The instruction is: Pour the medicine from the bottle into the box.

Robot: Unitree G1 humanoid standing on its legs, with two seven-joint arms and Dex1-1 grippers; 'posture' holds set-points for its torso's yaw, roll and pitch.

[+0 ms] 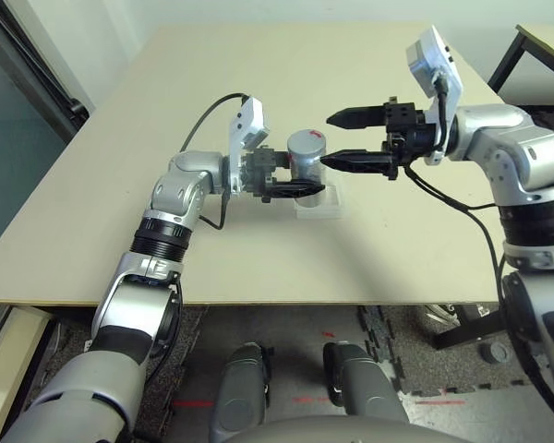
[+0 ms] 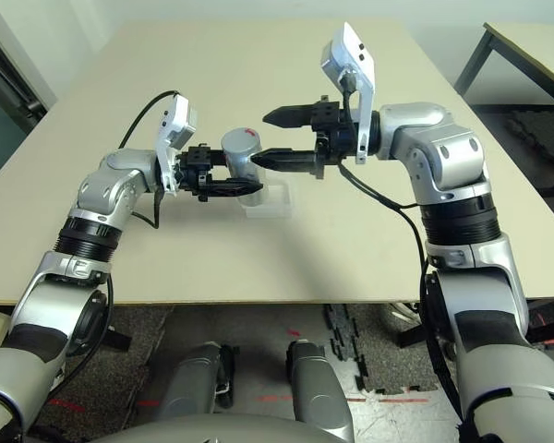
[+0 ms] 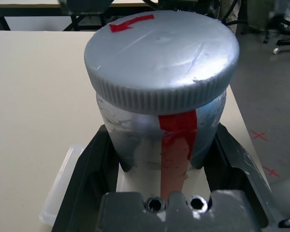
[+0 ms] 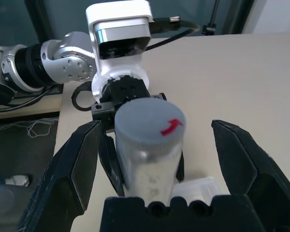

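Left eye view showed us the broad beige table (image 1: 120, 185) largely bare, so nothing blocked either arm. We judged the bottle (image 1: 304, 153) light, rigid and smooth-walled, likely to twist in a grip; our left gripper (image 1: 291, 185) pinched its body low, holding it above the table over the clear box (image 1: 321, 205). Our right gripper (image 1: 343, 138), spread wide, was moving in to flank the ribbed grey cap (image 4: 150, 123), the sensible hold for unscrewing.
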